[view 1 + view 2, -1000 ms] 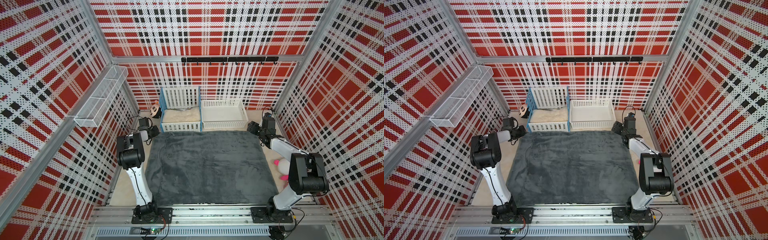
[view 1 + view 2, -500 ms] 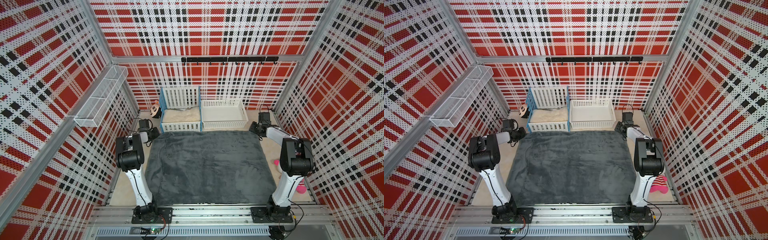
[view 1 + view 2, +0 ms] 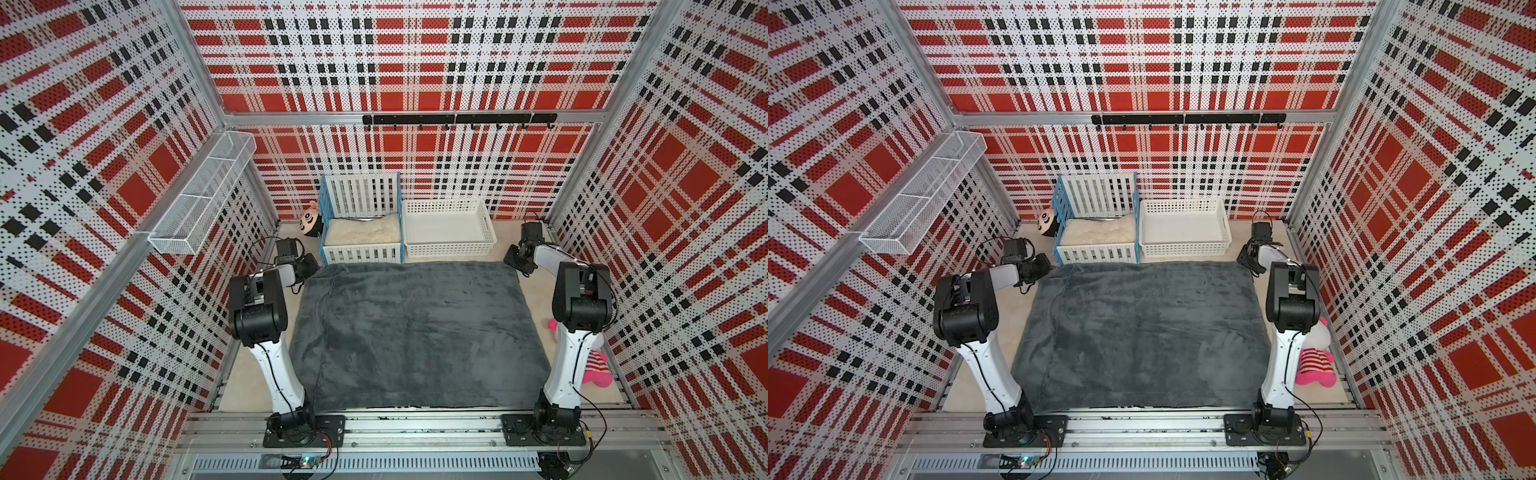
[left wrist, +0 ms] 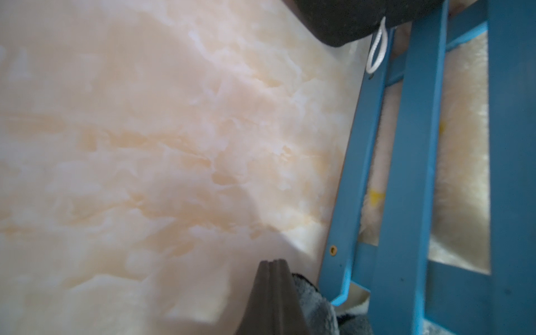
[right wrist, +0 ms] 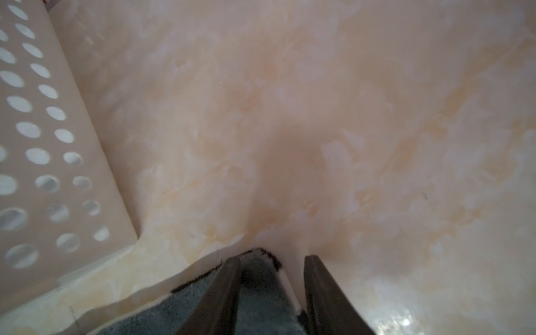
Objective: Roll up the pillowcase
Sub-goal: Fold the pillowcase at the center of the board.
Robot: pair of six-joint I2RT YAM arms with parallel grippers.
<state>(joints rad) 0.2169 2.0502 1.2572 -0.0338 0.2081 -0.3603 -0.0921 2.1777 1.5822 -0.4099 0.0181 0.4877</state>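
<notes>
As the pillowcase (image 3: 419, 332) lay flat, left gripper (image 4: 272, 262) sat shut, hold unclear, at its far-left corner; right gripper (image 5: 271, 258) straddled far-right, half-open.

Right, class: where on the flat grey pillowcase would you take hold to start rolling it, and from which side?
The pillowcase lies flat, so only its edge can be pinched: I'd take the two far corners, coming in low from the outer sides.

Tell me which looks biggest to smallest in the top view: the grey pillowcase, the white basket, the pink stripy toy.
1. pillowcase
2. white basket
3. pink stripy toy, though the right arm hides part
</notes>
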